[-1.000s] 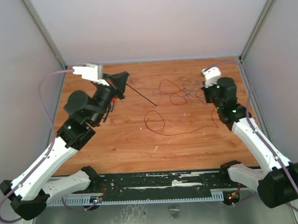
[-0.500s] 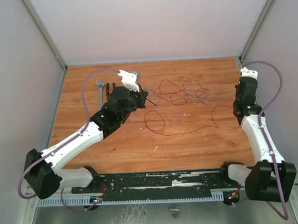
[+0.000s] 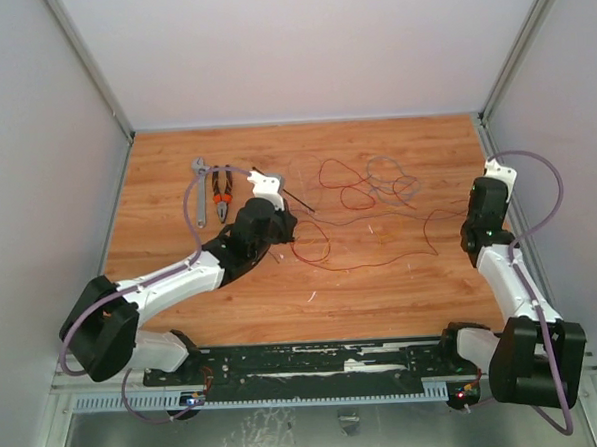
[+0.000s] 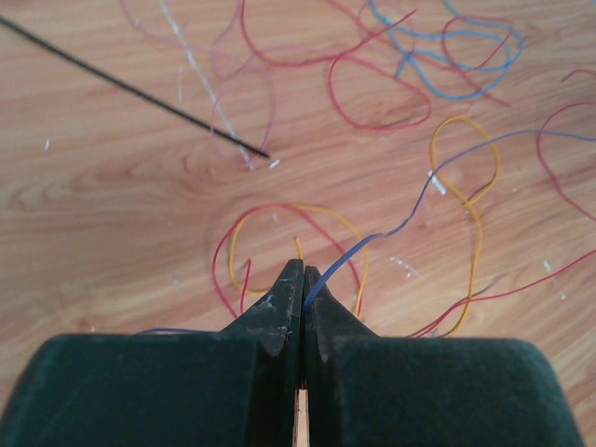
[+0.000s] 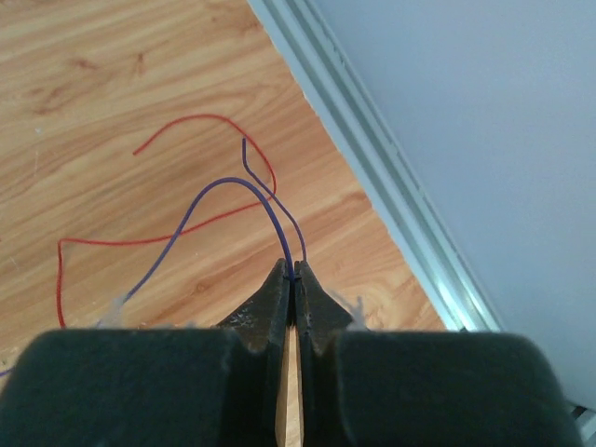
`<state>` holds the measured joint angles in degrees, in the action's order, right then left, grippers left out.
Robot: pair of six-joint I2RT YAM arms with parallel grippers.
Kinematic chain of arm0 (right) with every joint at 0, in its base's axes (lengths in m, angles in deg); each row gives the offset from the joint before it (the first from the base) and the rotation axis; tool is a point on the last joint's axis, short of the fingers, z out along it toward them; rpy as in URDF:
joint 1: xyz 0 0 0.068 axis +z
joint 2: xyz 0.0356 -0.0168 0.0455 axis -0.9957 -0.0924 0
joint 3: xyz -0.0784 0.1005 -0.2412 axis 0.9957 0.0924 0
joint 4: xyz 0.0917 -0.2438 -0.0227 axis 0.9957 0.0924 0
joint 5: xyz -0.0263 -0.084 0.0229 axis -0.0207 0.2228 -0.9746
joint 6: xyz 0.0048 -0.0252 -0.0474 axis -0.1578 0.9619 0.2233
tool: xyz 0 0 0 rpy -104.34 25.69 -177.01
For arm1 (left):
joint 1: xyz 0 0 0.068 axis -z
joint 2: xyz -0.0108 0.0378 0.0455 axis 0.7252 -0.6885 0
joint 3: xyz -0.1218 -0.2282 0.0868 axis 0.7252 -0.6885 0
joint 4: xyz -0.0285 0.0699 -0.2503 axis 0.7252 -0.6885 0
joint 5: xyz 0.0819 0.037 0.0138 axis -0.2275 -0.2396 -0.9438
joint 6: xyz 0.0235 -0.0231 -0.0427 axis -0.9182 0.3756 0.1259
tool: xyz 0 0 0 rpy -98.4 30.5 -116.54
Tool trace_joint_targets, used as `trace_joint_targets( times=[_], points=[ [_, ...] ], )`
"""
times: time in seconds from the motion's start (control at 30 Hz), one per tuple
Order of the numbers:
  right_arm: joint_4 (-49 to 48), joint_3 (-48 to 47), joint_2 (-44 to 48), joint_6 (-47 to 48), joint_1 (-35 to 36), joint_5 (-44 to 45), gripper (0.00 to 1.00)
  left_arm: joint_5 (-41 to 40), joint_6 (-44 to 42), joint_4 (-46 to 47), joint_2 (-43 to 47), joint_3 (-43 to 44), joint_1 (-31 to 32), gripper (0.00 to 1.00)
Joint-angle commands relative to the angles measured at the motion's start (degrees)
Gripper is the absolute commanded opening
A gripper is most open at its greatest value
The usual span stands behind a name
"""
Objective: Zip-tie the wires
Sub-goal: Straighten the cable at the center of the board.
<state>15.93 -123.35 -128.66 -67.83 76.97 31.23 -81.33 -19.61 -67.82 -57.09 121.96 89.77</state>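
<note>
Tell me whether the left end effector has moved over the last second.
Yes: the left end effector came rightward and nearer, from well to the far left of the red wire loop to right beside it.

Lab cell, grey panel walls [image 3: 299, 43]

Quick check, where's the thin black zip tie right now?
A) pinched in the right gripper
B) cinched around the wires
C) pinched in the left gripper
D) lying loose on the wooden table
D: the thin black zip tie lies flat on the wooden table, well ahead of the shut left gripper; the shut right gripper pinches only a thin purple wire.
</note>
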Motion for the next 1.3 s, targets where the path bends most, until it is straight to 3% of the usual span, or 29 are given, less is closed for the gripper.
trace_joint_targets(
  times=[0.0, 0.4, 0.7, 0.97, 1.1, 1.27],
  points=[
    [-8.1, 5.1, 2.4, -4.0, -0.4, 2.1, 0.0, -3.1, 4.4, 7.0, -0.5, -3.5, -0.1, 0.0],
    [-14.7, 10.6, -1.8, -7.2, -0.4, 3.5, 0.0, -4.9, 7.1, 10.3, -5.7, -7.5, -0.1, 0.0],
    [-16.7, 12.0, -5.2, -7.5, -0.5, 4.3, 0.04, -4.3, 9.3, 12.4, -9.2, -9.8, 0.0, 0.14],
    [-16.1, 11.1, -4.5, -6.2, -0.7, 5.3, 0.17, -2.1, 9.7, 12.8, -9.7, -10.0, 0.0, 0.37],
    [-14.0, 8.3, -4.7, -2.8, -1.7, 6.8, 0.22, -0.7, 8.2, 10.8, -9.6, -8.7, 0.0, 0.56],
    [-13.5, 7.6, -5.2, -2.4, -5.2, 5.1, 0.26, 0.6, 7.3, 6.6, -7.1, -7.8, 0.0, 0.71]
  ],
)
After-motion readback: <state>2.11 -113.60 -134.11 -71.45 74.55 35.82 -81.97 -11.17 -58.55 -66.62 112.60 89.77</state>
